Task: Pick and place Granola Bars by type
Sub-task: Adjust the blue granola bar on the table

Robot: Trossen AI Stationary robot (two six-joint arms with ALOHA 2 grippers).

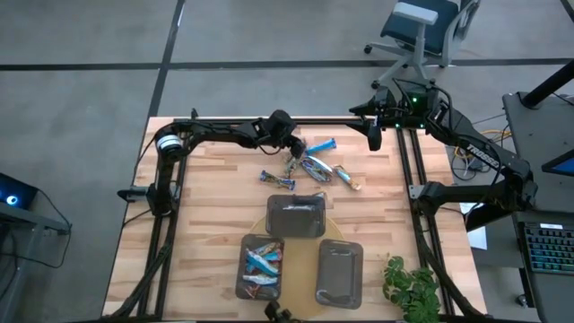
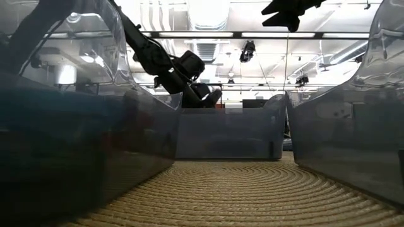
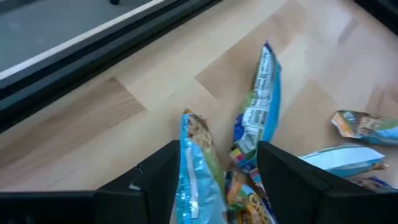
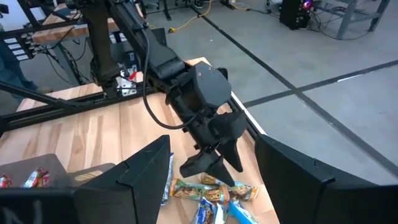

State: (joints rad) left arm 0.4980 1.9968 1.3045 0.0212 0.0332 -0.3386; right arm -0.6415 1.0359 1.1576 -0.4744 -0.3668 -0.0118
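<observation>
Several granola bars (image 1: 309,167) lie in a loose heap at the table's far middle, mostly blue. One blue bar (image 1: 323,145) lies behind the heap, another (image 1: 278,178) to its left, and a tan one (image 1: 348,178) to its right. More bars (image 1: 260,262) lie in the near left tray. My left gripper (image 1: 292,160) is open, pointing down over the heap. In the left wrist view it (image 3: 217,177) straddles two blue bars (image 3: 194,158) (image 3: 258,118). My right gripper (image 1: 373,136) is open, raised over the far right of the table (image 4: 214,180). My left gripper comes at the heap from above, pointing down, with one finger (image 3: 155,180) beside a blue bar's end (image 3: 189,124) and the other finger (image 3: 289,177) beyond a second bar. Both bars lie on the table. I cannot tell whether either finger touches a bar.
Three dark grey trays sit on a round woven mat (image 1: 334,235) in the near middle: one behind (image 1: 296,216), one near left (image 1: 244,285) with bars in it, one near right (image 1: 339,272). A small plant (image 1: 413,289) stands at the near right corner. Bare wood lies at the left (image 1: 206,206).
</observation>
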